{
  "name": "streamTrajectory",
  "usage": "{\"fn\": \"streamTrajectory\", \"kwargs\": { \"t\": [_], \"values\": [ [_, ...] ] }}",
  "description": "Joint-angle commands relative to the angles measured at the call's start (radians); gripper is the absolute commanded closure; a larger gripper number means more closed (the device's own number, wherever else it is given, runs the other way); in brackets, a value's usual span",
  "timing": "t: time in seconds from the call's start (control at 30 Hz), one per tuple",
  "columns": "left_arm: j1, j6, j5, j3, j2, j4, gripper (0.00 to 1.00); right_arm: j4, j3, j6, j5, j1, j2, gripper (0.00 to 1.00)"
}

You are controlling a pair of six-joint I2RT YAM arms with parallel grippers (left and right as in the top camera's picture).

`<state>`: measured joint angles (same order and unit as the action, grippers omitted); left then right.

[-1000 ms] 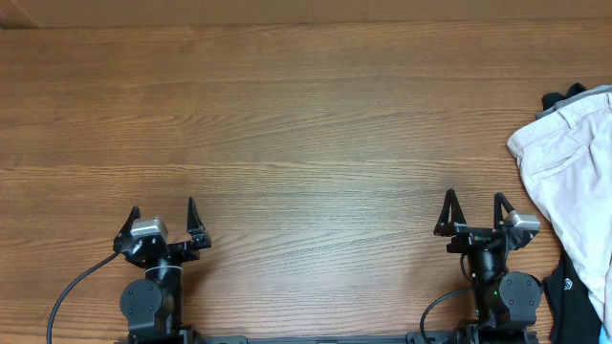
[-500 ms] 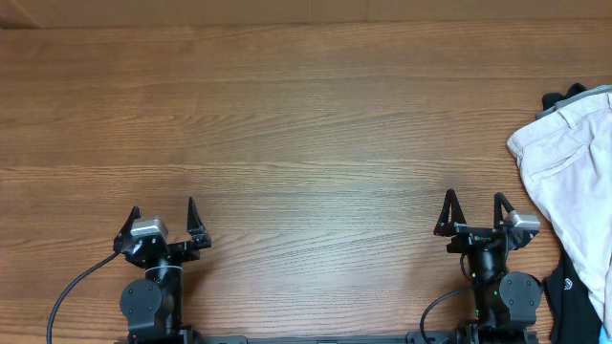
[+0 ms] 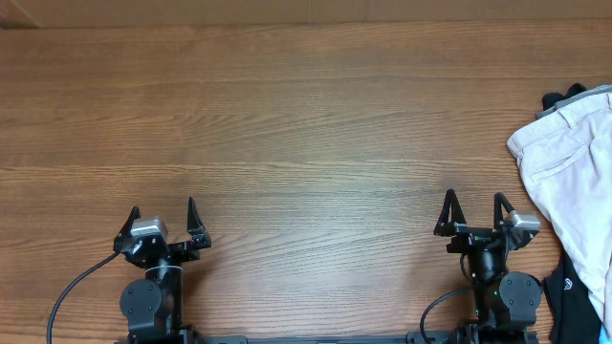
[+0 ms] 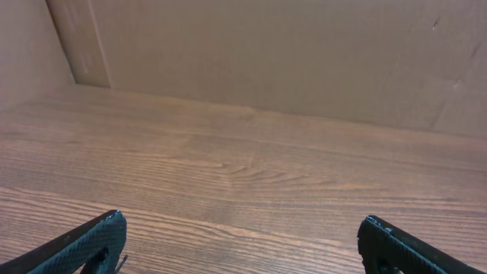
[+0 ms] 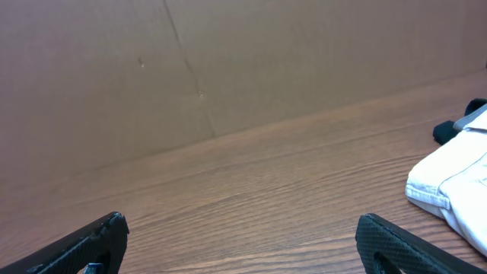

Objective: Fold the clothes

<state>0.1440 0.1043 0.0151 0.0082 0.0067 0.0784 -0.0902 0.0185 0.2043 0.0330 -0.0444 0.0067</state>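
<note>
The clothes, cream shorts, lie crumpled at the table's right edge, partly cut off by the frame; a corner of the shorts shows at the right of the right wrist view. My right gripper rests near the front edge, just left of the shorts, open with only bare wood between its fingers. At the front left my left gripper also stands open and empty, over bare wood in the left wrist view, far from the shorts.
A black garment with a small white logo lies at the front right corner beside the right arm's base. Grey and black fabric peeks out behind the shorts. A brown cardboard wall stands along the table's far edge.
</note>
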Motion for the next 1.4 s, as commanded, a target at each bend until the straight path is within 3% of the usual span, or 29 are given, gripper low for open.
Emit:
{"fn": "streamTrajectory", "kwargs": {
  "t": [0.0,0.37,0.5,0.57,0.77,0.9,1.03,1.2,1.37],
  "values": [
    [0.005,-0.003,0.003,-0.003,0.004,0.0,0.0,0.006,-0.01,-0.01,-0.014,-0.002,-0.003,0.0],
    [0.005,-0.003,0.003,-0.003,0.004,0.0,0.0,0.006,-0.01,-0.01,-0.013,-0.002,-0.003,0.0],
    [0.005,0.002,0.011,-0.003,0.004,-0.055,0.0,0.014,-0.01,0.056,0.069,-0.002,-0.003,0.0],
    [0.005,0.06,0.098,-0.003,0.004,-0.066,0.0,0.023,-0.01,0.129,0.143,-0.001,-0.002,0.0],
    [0.005,0.294,0.552,-0.003,0.005,-0.043,0.0,0.04,-0.01,0.329,0.418,-0.001,-0.002,0.0],
    [0.005,0.339,0.686,-0.003,0.005,-0.031,0.0,0.041,-0.01,0.323,0.574,-0.001,-0.002,0.0],
    [0.005,0.377,0.843,-0.003,0.005,-0.025,0.0,0.041,-0.01,0.284,0.582,-0.001,-0.002,0.0],
    [0.005,0.436,0.961,0.015,0.005,-0.093,0.0,0.01,0.056,0.209,0.582,-0.001,0.006,0.0],
    [0.006,0.406,0.904,0.196,0.007,-0.159,0.0,-0.082,0.262,0.166,0.575,-0.001,0.087,0.0]
  ]
}}
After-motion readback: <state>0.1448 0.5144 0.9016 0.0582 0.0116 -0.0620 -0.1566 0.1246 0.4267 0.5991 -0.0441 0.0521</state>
